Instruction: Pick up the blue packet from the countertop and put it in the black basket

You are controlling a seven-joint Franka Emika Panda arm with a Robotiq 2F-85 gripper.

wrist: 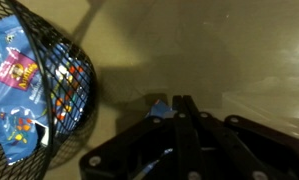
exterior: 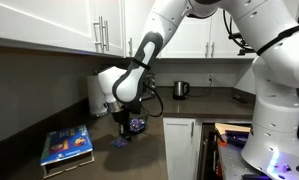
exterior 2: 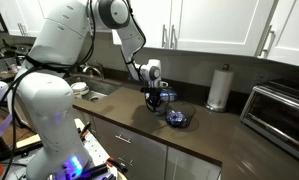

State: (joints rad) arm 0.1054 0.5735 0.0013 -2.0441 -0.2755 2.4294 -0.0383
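Blue packet [wrist: 161, 108], black wire-mesh basket [wrist: 82, 70].

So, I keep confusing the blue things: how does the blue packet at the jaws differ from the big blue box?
The blue packet shows as a small sliver; the blue box is far larger. The packet is pinched in the shut jaws beside the black basket; the box lies flat on the countertop. The packet looks plain blue; the box carries coloured print. Both are blue.
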